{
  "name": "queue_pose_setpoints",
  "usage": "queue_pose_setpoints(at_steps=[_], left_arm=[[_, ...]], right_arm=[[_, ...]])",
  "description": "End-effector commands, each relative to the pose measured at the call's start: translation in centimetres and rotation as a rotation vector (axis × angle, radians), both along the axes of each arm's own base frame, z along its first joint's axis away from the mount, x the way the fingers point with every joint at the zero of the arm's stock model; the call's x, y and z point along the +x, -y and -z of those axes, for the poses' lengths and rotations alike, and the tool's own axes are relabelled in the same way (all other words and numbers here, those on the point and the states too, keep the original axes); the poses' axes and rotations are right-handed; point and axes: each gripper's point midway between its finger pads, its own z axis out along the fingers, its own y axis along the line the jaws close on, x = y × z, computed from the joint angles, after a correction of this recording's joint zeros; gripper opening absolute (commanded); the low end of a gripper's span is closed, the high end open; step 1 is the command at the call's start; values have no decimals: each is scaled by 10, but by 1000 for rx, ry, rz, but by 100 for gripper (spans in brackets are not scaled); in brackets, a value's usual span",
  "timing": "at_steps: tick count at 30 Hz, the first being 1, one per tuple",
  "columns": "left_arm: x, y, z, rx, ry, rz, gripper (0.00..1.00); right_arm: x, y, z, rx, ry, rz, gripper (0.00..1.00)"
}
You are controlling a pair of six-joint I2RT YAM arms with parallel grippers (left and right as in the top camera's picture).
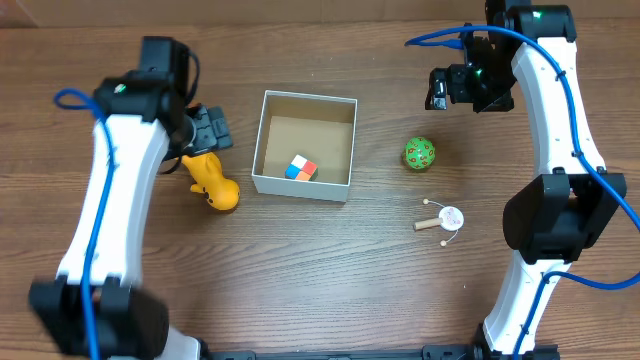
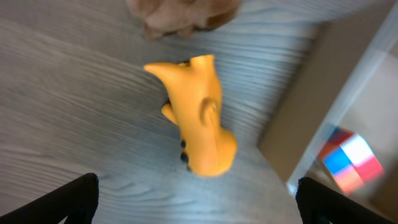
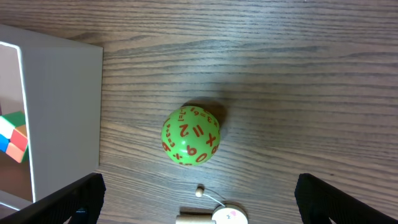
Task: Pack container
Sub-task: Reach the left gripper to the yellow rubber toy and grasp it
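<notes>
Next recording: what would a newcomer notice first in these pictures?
The white box stands mid-table, with a coloured cube inside. An orange toy lies just left of it. A green numbered ball sits to its right, with a small drum nearer the robot.

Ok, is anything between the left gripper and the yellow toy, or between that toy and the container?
Nothing visible. The open left gripper hangs over the yellow toy, and only bare table lies between the toy and the container.
</notes>
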Motion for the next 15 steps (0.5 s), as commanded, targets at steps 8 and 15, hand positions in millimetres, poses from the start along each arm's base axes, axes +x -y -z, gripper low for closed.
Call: queue_pose_setpoints(at_steps=[8, 15], left_arm=[[18, 15, 86, -124, -187, -245, 100], [14, 12, 125, -99, -266, -259, 91]], right_arm=[[3, 1, -25, 2, 69, 10, 100], [3, 1, -25, 2, 69, 10, 100]])
